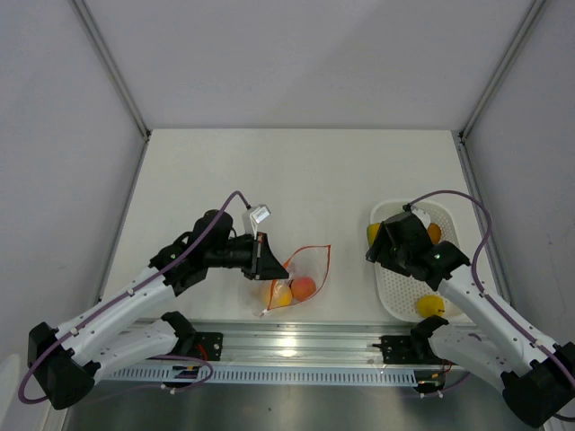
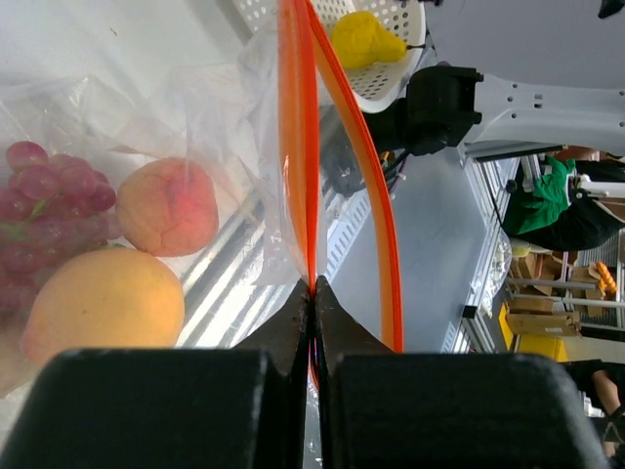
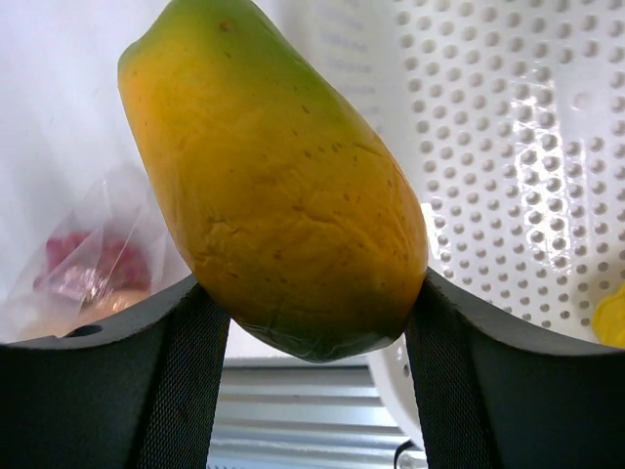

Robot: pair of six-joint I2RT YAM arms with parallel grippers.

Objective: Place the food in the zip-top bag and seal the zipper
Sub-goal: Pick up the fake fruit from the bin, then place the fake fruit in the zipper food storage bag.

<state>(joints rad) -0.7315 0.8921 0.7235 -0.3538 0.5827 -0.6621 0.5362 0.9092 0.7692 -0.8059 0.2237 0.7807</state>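
The clear zip-top bag [image 1: 305,269] lies near the table's front edge, its mouth held open. My left gripper [image 1: 266,259] is shut on the orange-red zipper [image 2: 296,147] strip at the mouth's edge, jaws [image 2: 312,291] pressed together on it. Inside the bag are red grapes [image 2: 39,210], a peach-coloured fruit [image 2: 168,205] and a yellow-orange fruit [image 2: 103,313]. My right gripper [image 3: 317,303] is shut on a yellow-green elongated fruit [image 3: 283,186], held above the left rim of the white tray [image 1: 373,235]. The bag [image 3: 88,274] shows to its left.
The white perforated tray [image 1: 400,287] stands at the right, holding a yellow fruit [image 1: 431,305] near its front and an orange one [image 1: 435,232] at its back. An aluminium rail [image 1: 296,341] runs along the near edge. Grey walls enclose the table.
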